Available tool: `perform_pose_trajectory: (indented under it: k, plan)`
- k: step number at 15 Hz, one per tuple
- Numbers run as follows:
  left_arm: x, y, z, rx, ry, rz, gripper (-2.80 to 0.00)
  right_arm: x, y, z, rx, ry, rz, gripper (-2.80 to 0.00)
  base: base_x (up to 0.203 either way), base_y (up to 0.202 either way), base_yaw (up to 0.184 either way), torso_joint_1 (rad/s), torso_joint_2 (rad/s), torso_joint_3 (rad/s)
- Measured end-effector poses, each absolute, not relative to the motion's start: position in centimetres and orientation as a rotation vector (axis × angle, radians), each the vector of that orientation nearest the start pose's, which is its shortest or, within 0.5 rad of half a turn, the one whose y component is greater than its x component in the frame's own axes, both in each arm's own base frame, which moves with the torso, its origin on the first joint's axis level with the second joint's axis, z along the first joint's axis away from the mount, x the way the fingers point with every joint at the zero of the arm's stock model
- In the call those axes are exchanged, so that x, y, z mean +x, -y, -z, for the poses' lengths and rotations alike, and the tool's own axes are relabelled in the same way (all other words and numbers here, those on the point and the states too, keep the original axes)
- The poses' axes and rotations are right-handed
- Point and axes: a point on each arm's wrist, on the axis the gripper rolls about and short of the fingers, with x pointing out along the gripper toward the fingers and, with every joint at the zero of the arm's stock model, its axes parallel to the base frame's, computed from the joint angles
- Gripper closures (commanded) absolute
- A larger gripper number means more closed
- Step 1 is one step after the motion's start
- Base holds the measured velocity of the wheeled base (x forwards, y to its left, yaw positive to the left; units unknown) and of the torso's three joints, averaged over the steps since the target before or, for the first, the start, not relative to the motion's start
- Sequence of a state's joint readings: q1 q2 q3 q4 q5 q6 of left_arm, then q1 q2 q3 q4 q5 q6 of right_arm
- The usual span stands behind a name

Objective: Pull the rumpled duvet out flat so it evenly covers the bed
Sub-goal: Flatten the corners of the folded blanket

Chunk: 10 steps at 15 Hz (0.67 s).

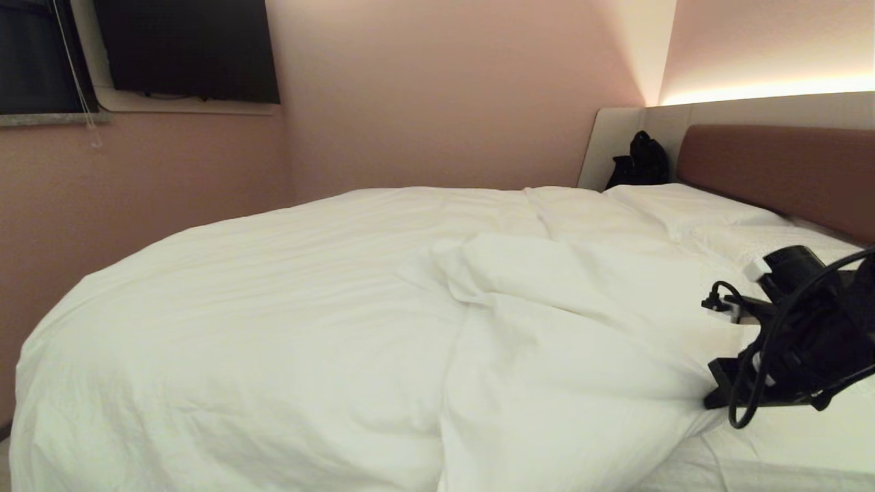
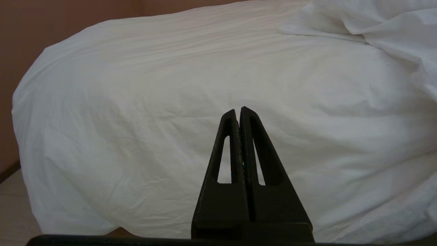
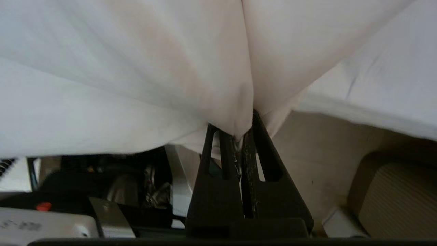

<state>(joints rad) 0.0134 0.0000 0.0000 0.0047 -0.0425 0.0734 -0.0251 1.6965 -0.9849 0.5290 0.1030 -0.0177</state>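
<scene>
Duvet (image 1: 287,307) spread over bed (image 1: 779,437), folded back in a thick rumpled flap at 5 o'clock of head view, bare sheet (image 1: 786,444) beyond. Right gripper (image 3: 243,136) at 4 o'clock, clamped tight on a pinch of duvet edge. Left gripper (image 2: 238,112) pressed together on nothing, facing duvet's hanging side. Pillow (image 1: 683,205) at 2 o'clock below brown headboard (image 1: 786,171).

Head high, wrists near duvet (image 1: 273,307)
</scene>
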Motion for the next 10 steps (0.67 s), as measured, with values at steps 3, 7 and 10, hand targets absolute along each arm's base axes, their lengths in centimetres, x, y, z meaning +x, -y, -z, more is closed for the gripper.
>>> perform_pose_trajectory:
  k: [3,7,10]
  plan:
    - [-2.3,0.1,-7.5,0.073,-0.003,0.029,0.00,24.0,0.5,-12.6,0.051,-1.293,-0.090,-2.80,0.000,0.000,0.000,0.000,0.00,0.000]
    - [-2.3,0.1,-7.5,0.073,-0.003,0.029,0.00,25.0,0.5,-13.5,0.057,-1.162,-0.114,-2.80,0.000,0.000,0.000,0.000,0.00,0.000]
    - [-2.3,0.1,-7.5,0.073,-0.004,0.030,0.00,25.8,0.1,-16.0,0.047,-1.025,-0.140,-2.80,0.000,0.000,0.000,0.000,0.00,0.000]
